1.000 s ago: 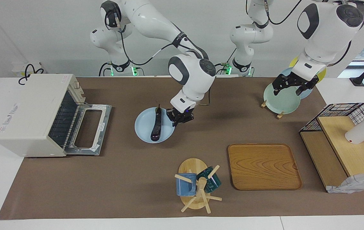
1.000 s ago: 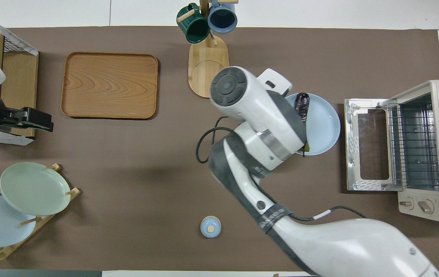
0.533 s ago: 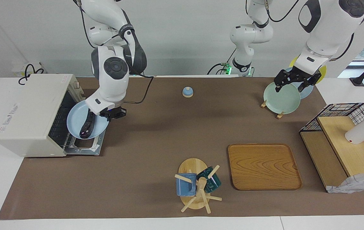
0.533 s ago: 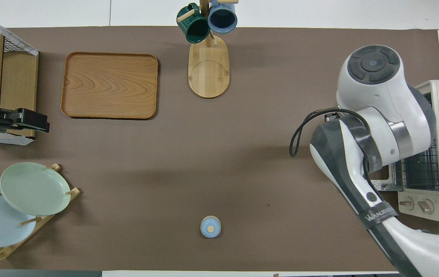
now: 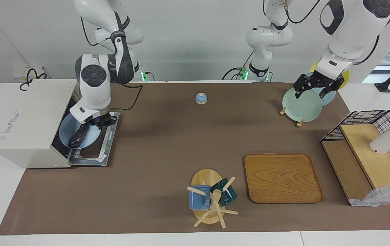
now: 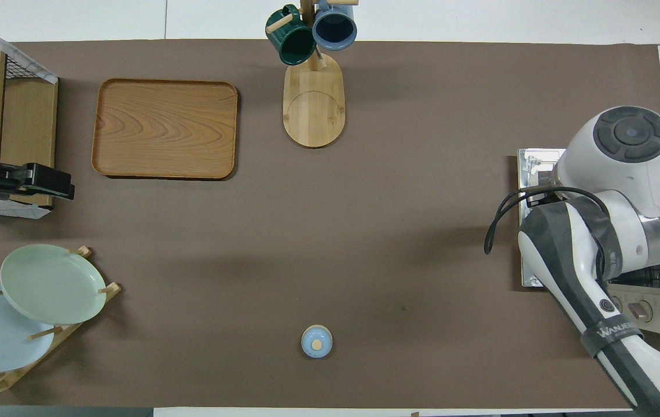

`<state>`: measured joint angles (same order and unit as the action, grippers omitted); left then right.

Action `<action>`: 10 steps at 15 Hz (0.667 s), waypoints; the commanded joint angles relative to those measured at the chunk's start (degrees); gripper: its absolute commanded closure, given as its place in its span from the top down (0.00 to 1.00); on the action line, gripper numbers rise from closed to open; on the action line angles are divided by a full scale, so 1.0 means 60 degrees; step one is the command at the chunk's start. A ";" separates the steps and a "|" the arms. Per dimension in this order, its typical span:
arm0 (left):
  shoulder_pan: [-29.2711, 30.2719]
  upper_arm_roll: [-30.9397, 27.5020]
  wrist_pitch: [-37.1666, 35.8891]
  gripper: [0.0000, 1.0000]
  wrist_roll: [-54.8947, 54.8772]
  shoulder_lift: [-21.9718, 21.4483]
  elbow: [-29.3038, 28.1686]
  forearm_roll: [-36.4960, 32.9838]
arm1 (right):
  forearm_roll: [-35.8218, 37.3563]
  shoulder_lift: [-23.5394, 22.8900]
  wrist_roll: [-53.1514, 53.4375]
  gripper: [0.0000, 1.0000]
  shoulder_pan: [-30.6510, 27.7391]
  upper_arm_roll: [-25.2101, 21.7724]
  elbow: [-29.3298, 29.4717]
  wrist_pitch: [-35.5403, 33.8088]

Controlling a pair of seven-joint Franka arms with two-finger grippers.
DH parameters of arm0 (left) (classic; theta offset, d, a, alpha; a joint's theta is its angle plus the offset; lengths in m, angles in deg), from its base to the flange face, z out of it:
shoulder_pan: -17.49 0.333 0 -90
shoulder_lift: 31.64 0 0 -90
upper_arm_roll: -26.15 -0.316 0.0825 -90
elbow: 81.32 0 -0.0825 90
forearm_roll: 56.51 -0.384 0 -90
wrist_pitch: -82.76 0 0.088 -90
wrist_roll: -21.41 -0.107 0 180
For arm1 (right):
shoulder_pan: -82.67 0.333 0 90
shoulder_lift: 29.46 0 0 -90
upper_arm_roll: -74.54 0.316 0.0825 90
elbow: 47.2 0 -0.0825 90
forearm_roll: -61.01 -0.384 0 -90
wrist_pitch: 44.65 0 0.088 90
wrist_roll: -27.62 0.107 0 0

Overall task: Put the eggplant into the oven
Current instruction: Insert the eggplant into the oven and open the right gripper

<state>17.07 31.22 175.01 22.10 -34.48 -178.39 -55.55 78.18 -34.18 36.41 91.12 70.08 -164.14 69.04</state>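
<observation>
Your oven (image 5: 27,119) stands at the right arm's end of the table, door (image 5: 94,143) down. The right gripper (image 5: 101,120), clamped on the pale blue plate (image 5: 68,131), holds it half inside the opening, the eggplant (image 5: 78,136) lying on it. What's left, I judge: push in, let go. The left gripper (image 5: 313,89) waits, spread wide, over the plate rack (image 5: 290,114).

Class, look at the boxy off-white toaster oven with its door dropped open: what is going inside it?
A round light-blue plate carrying the slim dark-purple eggplant is partway into the boxy off-white toaster oven, held at its rim by the shut right gripper. The plate's inner edge and the rack beneath are covered.
</observation>
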 commanded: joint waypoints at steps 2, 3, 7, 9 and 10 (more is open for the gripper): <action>0.0099 0.0078 -0.0082 1.00 -0.0086 -0.0098 -0.0007 -0.0203 | 0.0156 0.0449 -0.0937 0.00 -0.0793 0.0129 -0.0769 0.0550; 0.0099 0.0078 -0.0068 1.00 -0.0086 -0.0098 -0.0007 -0.0203 | 0.0301 0.0463 -0.0938 0.00 -0.0808 0.0114 -0.0769 0.0448; 0.0099 0.0078 -0.0082 1.00 -0.0086 -0.0098 -0.0007 -0.0203 | 0.0493 0.0507 -0.1083 0.00 -0.1174 0.0129 -0.0798 0.0476; 0.0099 0.0078 -0.0068 1.00 -0.0086 -0.0098 -0.0007 -0.0203 | 0.0493 0.0522 -0.1158 0.00 -0.1306 0.0143 -0.0899 0.0535; 0.0099 0.0078 -0.0082 1.00 -0.0086 -0.0098 -0.0007 -0.0203 | 0.0479 0.0537 -0.1172 0.00 -0.1379 0.0143 -0.1045 0.0637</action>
<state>17.07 31.22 175.01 22.10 -34.48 -178.39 -55.55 80.30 -32.48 30.63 84.68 70.09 -167.46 71.25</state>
